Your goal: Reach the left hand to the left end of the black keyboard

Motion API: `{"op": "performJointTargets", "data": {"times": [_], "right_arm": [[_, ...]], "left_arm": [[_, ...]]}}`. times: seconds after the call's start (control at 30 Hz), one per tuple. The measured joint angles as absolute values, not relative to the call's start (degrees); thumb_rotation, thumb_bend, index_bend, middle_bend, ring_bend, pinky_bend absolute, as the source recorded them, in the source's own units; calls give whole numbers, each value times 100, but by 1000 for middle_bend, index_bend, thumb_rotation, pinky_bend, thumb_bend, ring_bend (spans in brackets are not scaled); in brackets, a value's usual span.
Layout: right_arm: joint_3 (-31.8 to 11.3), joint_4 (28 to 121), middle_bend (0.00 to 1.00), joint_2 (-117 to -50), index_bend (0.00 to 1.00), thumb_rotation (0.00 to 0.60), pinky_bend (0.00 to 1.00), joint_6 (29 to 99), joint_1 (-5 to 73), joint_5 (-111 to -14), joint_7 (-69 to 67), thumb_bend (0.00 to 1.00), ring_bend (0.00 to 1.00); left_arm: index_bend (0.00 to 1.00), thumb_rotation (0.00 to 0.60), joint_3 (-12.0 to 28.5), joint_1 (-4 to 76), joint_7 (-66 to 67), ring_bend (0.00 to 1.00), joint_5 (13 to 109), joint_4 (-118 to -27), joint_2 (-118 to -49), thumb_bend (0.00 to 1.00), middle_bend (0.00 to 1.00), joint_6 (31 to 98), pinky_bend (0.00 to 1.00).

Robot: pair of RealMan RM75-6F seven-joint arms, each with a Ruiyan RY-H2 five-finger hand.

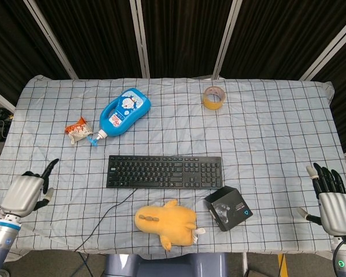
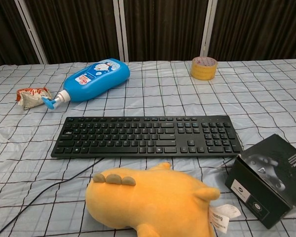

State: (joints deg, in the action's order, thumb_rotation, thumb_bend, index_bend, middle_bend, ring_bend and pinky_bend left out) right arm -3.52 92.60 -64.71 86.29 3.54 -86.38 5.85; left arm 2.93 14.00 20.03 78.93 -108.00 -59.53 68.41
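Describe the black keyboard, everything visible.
The black keyboard is a full-size, flat, plastic-looking board with a number pad at its right end. It lies flat and square on the checked tablecloth, near the middle. A thin black cable shows by its front edge and runs toward the table's near side. The yellow plush toy lies just in front, the black box by its right front corner; neither clearly touches it. No hand touches it.

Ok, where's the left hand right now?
Head view only: the left hand sits over the table's front-left edge, well left of the black keyboard, not touching it.
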Motion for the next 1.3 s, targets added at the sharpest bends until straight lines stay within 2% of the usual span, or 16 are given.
{"op": "performJointTargets", "data": {"times": [0.27,0.5,0.87,1.3], "right_arm": [[-371,9289,0,-6454,19,600,0,8574,361,-8564,563,58,0],[-388,9317,0,-6439,20,600,0,8548,359,-8504,532,58,0],[-403,9346,0,-6425,21,600,0,8519,358,-8448,518,59,0],[-416,9358,0,-6410,20,600,0,8492,362,-8418,453,59,0]], "left_arm": [[0,600,391,2398,3070,712,6644,-11518,-5754,766,836,5488,518],[0,600,425,3314,3885,714,5242,-11777,-5866,774,836,4957,519],[0,600,252,4463,4595,714,3656,-11679,-6395,780,836,4739,519],[0,600,-62,5611,5053,714,2197,-11456,-7104,785,836,5013,519]]}}
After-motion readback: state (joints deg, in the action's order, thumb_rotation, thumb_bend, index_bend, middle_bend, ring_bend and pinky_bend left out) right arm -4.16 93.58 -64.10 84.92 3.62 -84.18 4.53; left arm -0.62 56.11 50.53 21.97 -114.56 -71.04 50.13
